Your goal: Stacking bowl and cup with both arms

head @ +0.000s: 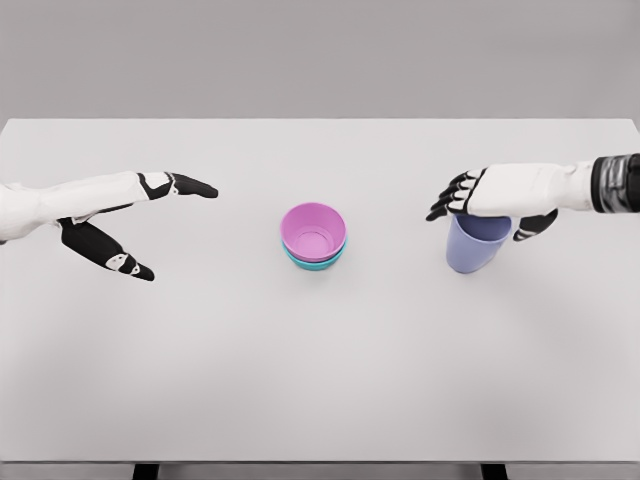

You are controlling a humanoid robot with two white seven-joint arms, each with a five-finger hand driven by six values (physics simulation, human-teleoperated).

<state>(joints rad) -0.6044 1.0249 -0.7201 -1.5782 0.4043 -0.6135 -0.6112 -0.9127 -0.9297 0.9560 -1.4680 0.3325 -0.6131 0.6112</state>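
A pink bowl [314, 229] sits nested inside a teal bowl [314, 262] at the middle of the white table [320, 380]. To the right stands a lavender cup [476, 248], upright, its rim partly hidden. My right hand [487, 212] lies over that rim, with the fingers [447, 203] reaching round the far left side and the thumb [533, 226] at the near right, still open around the cup. Well left of the bowls, my left hand [163, 228] hovers open with nothing in it, its fingers [190, 186] pointing right and its thumb [112, 256] spread wide.
Nothing else stands on the table. Bare tabletop lies between the bowls and each hand, and along the whole front. The table's front edge runs near the bottom of the view.
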